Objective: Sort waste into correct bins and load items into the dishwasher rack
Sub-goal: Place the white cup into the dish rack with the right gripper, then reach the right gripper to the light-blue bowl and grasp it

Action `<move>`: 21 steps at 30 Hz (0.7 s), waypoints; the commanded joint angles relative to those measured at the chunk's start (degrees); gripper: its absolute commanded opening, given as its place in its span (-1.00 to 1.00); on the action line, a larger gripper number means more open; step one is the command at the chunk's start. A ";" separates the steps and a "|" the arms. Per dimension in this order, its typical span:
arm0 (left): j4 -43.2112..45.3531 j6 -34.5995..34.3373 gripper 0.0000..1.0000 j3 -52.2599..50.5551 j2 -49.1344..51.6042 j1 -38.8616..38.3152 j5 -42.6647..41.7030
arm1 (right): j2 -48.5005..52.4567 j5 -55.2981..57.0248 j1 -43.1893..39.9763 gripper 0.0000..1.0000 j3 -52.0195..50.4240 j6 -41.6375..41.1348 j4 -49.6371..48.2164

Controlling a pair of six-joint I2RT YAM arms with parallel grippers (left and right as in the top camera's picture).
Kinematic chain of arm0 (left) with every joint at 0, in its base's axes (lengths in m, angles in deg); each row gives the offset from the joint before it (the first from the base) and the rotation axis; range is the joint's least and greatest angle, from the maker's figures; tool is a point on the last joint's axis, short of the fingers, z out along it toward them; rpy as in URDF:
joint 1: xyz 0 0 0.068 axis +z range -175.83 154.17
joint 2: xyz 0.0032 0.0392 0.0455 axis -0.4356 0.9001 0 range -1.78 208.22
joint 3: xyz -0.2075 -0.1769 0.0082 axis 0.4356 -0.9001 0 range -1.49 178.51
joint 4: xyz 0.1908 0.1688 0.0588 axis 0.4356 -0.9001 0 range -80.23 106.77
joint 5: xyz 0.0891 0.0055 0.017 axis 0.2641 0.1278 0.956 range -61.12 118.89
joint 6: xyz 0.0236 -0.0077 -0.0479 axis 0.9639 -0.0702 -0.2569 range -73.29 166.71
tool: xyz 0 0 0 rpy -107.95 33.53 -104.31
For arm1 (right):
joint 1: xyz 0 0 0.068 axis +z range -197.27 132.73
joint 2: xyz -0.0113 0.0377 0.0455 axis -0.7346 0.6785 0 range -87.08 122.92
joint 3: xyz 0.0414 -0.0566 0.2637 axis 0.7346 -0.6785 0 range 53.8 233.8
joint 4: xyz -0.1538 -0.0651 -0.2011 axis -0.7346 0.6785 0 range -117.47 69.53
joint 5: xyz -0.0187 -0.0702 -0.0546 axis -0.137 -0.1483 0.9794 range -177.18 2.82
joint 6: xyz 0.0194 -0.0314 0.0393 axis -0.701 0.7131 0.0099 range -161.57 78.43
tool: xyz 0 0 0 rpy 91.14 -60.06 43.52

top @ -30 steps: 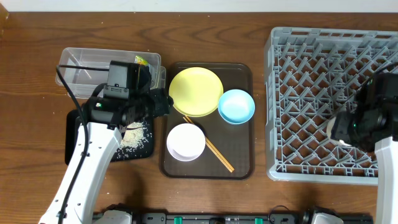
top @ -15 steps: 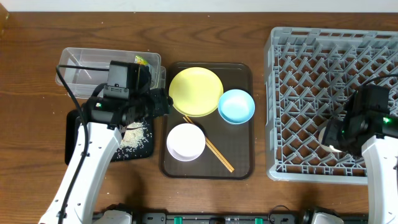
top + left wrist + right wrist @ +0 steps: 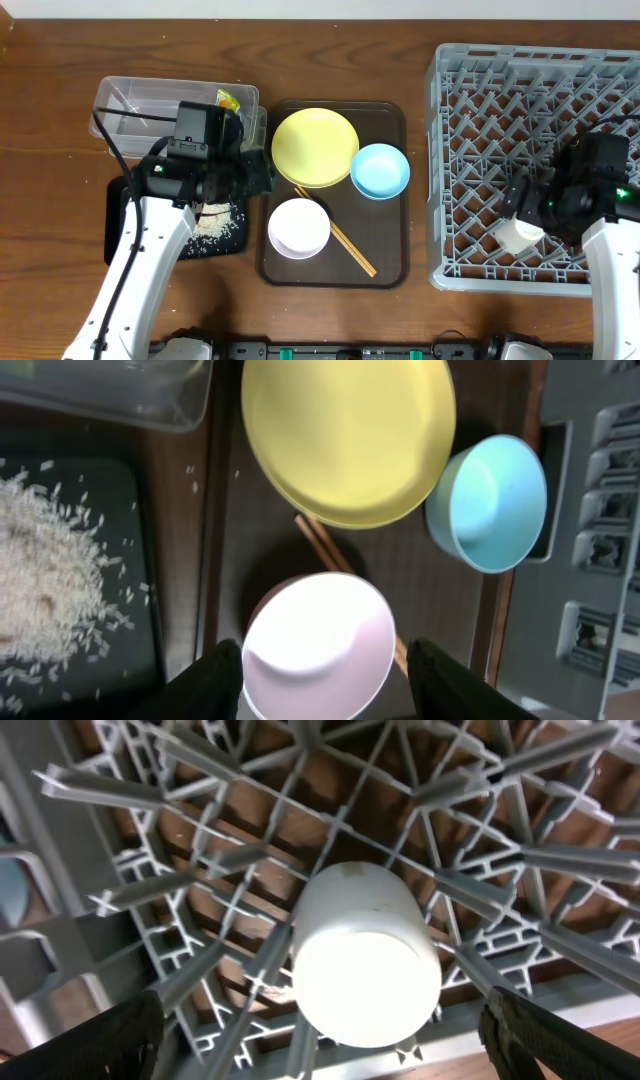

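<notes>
A small pale cup point(image 3: 518, 236) point(image 3: 365, 955) rests among the pegs of the grey dishwasher rack point(image 3: 470, 70) point(image 3: 200, 850), near its front edge. My right gripper point(image 3: 522, 208) point(image 3: 320, 1020) is open wide above it, fingers well clear of its sides. My left gripper point(image 3: 257, 175) point(image 3: 325, 685) is open above the serving tray's left edge, holding nothing. The white bowl point(image 3: 298, 228) point(image 3: 318, 645) shows between its fingers, lower down. Yellow plate point(image 3: 315, 147), blue bowl point(image 3: 380, 170) and chopsticks point(image 3: 345, 240) lie on that tray. Rice point(image 3: 215, 220) point(image 3: 45, 590) lies in the black tray point(image 3: 118, 230). The wrapper point(image 3: 229, 98) sits in the clear tub point(image 3: 130, 100).
The dark brown serving tray point(image 3: 385, 270) lies between the two bins on the left and the rack on the right. A few rice grains are scattered past the black tray's rim. Bare wooden table point(image 3: 60, 150) surrounds everything.
My right gripper has opened and let go of the cup, which now rests in the rack. My left gripper's fingers have spread slightly; that arm has barely moved.
</notes>
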 commanded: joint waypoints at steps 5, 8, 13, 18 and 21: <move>-4.33 0.52 0.16 0.31 -0.31 0.20 5.73 | -1.55 -13.29 3.87 0.96 10.19 4.37 -4.17; -6.78 0.50 0.20 0.31 -0.31 0.20 9.73 | -1.46 -19.82 8.35 0.92 10.56 4.94 -8.83; -9.33 0.28 0.20 0.31 -0.31 0.17 11.58 | 0.59 -18.78 18.27 0.89 10.51 4.92 -11.74; -10.29 0.28 0.21 0.31 -0.31 0.13 11.61 | 3.58 -15.04 26.62 0.84 10.51 3.67 -11.91; -10.62 0.31 0.20 0.31 -0.31 0.13 11.63 | 6.40 -13.38 29.99 0.80 10.51 1.79 -12.76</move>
